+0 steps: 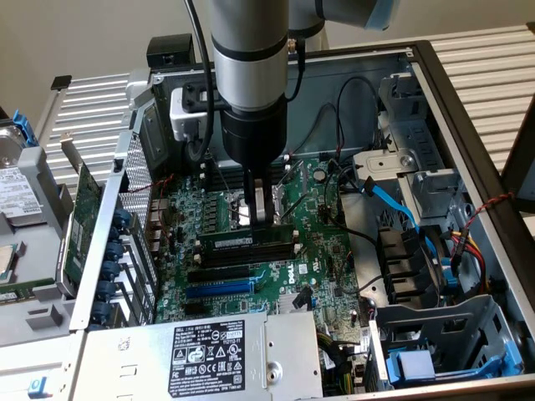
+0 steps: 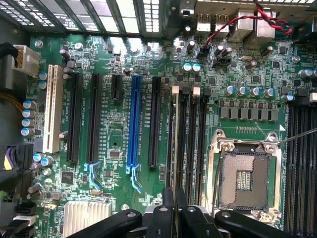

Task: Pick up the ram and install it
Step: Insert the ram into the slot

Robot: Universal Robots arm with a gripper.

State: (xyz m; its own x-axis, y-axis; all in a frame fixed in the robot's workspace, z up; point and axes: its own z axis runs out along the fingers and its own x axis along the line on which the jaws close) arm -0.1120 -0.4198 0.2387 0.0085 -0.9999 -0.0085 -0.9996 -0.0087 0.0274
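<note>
The motherboard [image 2: 247, 79] is green, carrying one blue slot [image 2: 132, 124], one white slot [image 2: 52, 114] and black slots [image 2: 77, 119], while the ram [image 1: 247, 242] is dark with a white label, the gripper [image 2: 174, 198] black, the twisted wire [image 2: 277, 21] red and black, and the cable [image 1: 389, 199] light blue.

Your arm [image 1: 249, 50] is a silver-grey cylinder ringed by a black band, ending in a black wrist. A pale blue cap [image 1: 380, 12] covers one joint. A black cable [image 1: 197, 50] runs alongside, past a white block [image 1: 185, 113]. Your tool [image 1: 257, 215] has metal fingers [image 1: 250, 205] on black linkages.
</note>
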